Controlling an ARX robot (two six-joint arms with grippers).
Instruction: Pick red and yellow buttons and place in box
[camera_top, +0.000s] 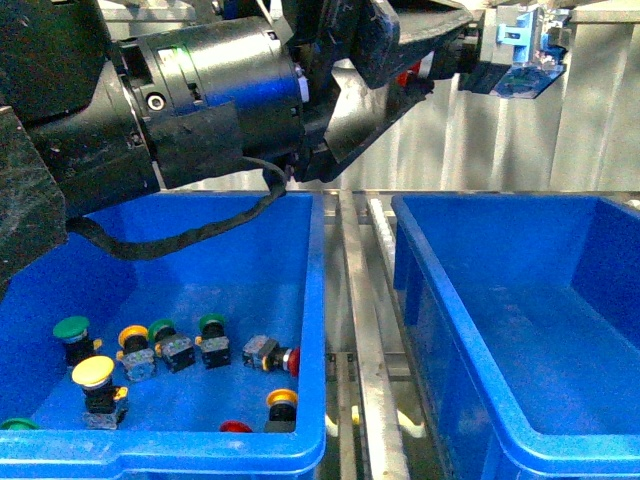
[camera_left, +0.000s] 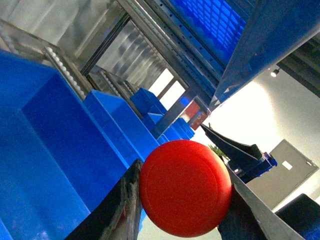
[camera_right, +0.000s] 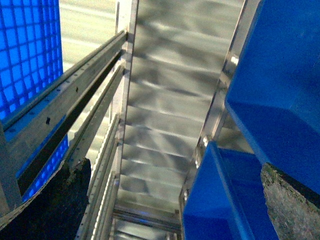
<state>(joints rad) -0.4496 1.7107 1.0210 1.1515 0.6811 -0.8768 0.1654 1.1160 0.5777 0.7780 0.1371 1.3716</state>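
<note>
Corrugated wall (camera_top: 520, 150) behind; left gripper (camera_left: 182, 170) clamps red button (camera_left: 185, 195), high over blue bins (camera_top: 318, 300); right gripper (camera_right: 165, 200) spread, empty.

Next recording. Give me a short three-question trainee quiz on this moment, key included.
1. True or false: the left claw grips a red button.
2. Which bin holds loose buttons? A: left bin; B: the right-hand one; C: both.
3. Fill in: between its fingers the right claw holds ____.
Key: 1 true; 2 A; 3 nothing.
</note>
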